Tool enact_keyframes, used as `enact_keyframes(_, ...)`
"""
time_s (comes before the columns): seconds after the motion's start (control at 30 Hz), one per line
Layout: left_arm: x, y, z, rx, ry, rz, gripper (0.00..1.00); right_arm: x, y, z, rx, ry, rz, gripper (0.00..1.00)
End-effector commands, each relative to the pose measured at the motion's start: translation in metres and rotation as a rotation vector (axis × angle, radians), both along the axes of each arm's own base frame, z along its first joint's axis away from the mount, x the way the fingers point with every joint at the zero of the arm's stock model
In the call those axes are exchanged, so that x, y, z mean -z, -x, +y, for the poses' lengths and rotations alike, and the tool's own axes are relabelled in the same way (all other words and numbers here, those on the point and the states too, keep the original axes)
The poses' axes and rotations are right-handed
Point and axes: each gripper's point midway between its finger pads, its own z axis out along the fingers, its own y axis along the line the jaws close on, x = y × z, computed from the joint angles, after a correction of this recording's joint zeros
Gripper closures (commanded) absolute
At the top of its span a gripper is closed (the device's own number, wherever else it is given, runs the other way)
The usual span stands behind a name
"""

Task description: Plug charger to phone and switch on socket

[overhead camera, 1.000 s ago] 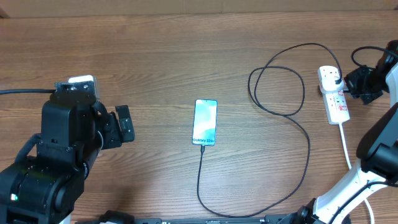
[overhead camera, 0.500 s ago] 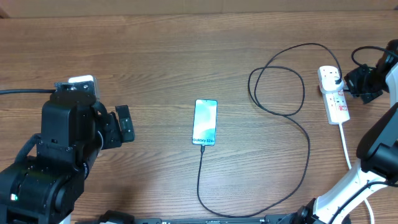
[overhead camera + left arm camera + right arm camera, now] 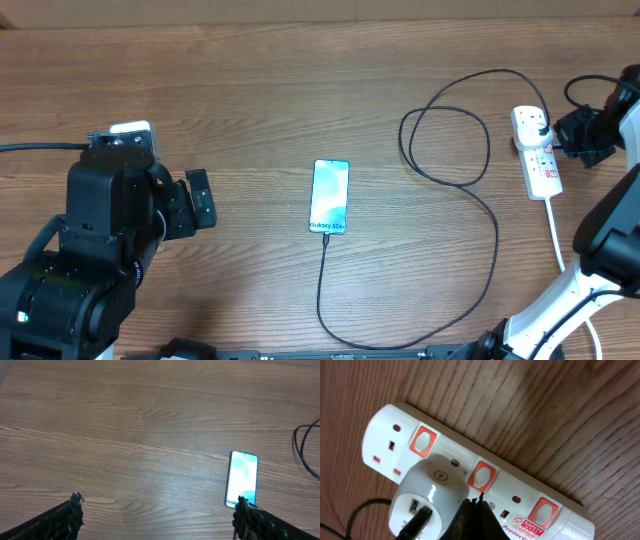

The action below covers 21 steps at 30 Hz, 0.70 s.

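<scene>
The phone (image 3: 330, 196) lies face up at the table's middle, with the thin black charger cable (image 3: 492, 236) joined at its bottom edge. The cable loops right and ends at a white adapter (image 3: 427, 497) plugged into the socket (image 3: 538, 153), a white power strip with reddish switches. My right gripper (image 3: 479, 501) is shut, its tips just below the middle switch (image 3: 481, 476) of the socket (image 3: 520, 495). My left gripper (image 3: 157, 507) is open and empty over bare wood; the phone (image 3: 242, 477) lies well below it, off to the right.
The socket's white cord (image 3: 556, 235) runs toward the front edge at the right. The left arm's body (image 3: 100, 260) fills the front left corner. The right arm (image 3: 600, 130) hangs over the right edge.
</scene>
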Motion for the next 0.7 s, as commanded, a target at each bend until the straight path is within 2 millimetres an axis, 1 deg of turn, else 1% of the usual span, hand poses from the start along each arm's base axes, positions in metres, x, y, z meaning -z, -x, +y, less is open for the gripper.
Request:
enact_keyframes(0.0, 0.0007, -0.0001, 0.0008, 0.01, -0.023, 0.002, 0.0, 0.0106, -0.0047, 0.0036, -0.021, -0.002, 0.017, 0.96)
enact_keyframes(0.2, 0.0007, -0.0001, 0.0008, 0.01, -0.023, 0.002, 0.0, 0.0116, -0.0103, 0.0075, -0.035, 0.005, 0.007, 0.96)
enact_keyframes(0.5, 0.0007, -0.0001, 0.0008, 0.01, -0.023, 0.002, 0.0, 0.0116, -0.0119, 0.0046, -0.032, 0.019, 0.002, 0.96)
enact_keyframes(0.6, 0.0007, -0.0001, 0.0008, 0.01, -0.023, 0.002, 0.0, 0.0141, -0.0133, 0.0045, -0.034, 0.02, 0.001, 0.96)
enact_keyframes(0.67, 0.0007, -0.0001, 0.0008, 0.01, -0.023, 0.002, 0.0, 0.0191, -0.014, 0.0065, -0.039, 0.016, 0.008, 0.96)
